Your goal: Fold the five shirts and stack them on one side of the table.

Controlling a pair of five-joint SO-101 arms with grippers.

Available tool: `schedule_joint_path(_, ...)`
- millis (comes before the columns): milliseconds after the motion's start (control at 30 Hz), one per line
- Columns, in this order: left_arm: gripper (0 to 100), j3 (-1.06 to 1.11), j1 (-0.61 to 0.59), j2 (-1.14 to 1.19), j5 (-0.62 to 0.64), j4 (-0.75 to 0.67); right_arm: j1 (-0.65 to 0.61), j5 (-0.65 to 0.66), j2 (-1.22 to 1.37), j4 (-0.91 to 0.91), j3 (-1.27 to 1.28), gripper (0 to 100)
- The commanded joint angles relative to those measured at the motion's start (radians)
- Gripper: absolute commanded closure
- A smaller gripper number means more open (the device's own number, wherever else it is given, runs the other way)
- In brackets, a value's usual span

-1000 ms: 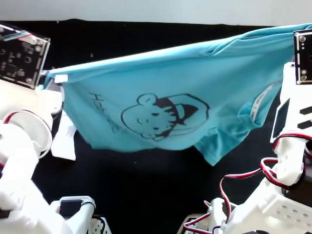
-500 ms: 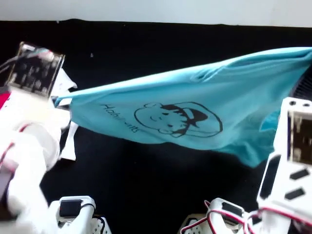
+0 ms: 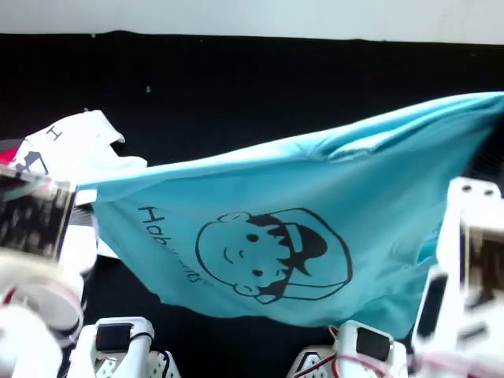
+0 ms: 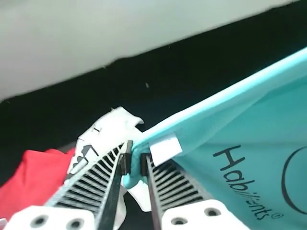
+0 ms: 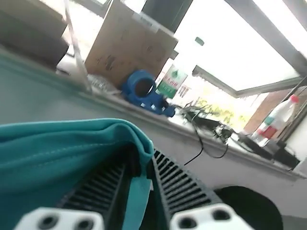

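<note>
A teal shirt [image 3: 268, 228] with a black cartoon face hangs stretched in the air between the two arms, above the black table [image 3: 236, 87]. My left gripper [image 4: 135, 165] is shut on one corner of the teal shirt [image 4: 240, 139], beside its white label. My right gripper [image 5: 141, 167] is shut on a bunched edge of the teal shirt [image 5: 57, 158], held high. A white shirt [image 3: 67, 153] lies crumpled at the table's left, with a red shirt [image 4: 29, 172] beside it.
The arm bases [image 3: 118, 342] stand at the table's near edge. A pale wall [image 3: 252, 16] runs behind the far edge. In the right wrist view a cardboard box [image 5: 127, 45] and a bottle [image 5: 280, 120] stand in the room behind.
Both arms have drawn the teal shirt toward the near edge, so it hangs lower in the high view. The white shirt at the left is now uncovered.
</note>
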Motion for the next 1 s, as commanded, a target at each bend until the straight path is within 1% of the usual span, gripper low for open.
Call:
schedule_joint_path(0, 99, 0.111, -0.001, 0.105, 0.009, -0.071, -0.021, -0.012, 0.068, -0.065, 0.176, 99.3)
schedule_joint_path(100, 99, 0.223, 0.005, 0.217, 0.009, -0.19, -0.021, -0.012, 0.116, -0.222, 0.38, 99.3)
schedule_joint_path(200, 99, 0.255, 0.005, 0.369, 0.009, -0.322, -0.021, -0.008, 0.189, -0.414, 0.562, 99.3)
schedule_joint_path(267, 99, 0.222, 0.007, 0.487, 0.011, -0.382, -0.019, -0.006, 0.26, -0.516, 0.596, 99.3)
schedule_joint_path(333, 99, 0.142, 0.031, 0.601, 0.011, -0.399, -0.018, -0.006, 0.338, -0.562, 0.558, 99.3)
schedule_joint_path(433, 99, -0.027, 0.064, 0.762, 0.011, -0.391, -0.018, -0.009, 0.458, -0.541, 0.42, 99.3)
schedule_joint_path(567, 99, -0.251, 0.073, 0.955, 0.008, -0.321, -0.019, -0.009, 0.61, -0.458, 0.229, 99.3)
schedule_joint_path(700, 99, -0.437, 0.073, 1.129, 0.006, -0.258, -0.033, -0.009, 0.774, -0.389, 0.111, 99.3)
schedule_joint_path(800, 99, -0.498, 0.077, 1.251, 0.006, -0.221, -0.051, -0.009, 0.878, -0.275, 0.082, 99.3)
schedule_joint_path(967, 99, -0.503, 0.087, 1.423, 0.006, -0.155, -0.076, -0.012, 1.013, -0.076, 0.082, 99.3)
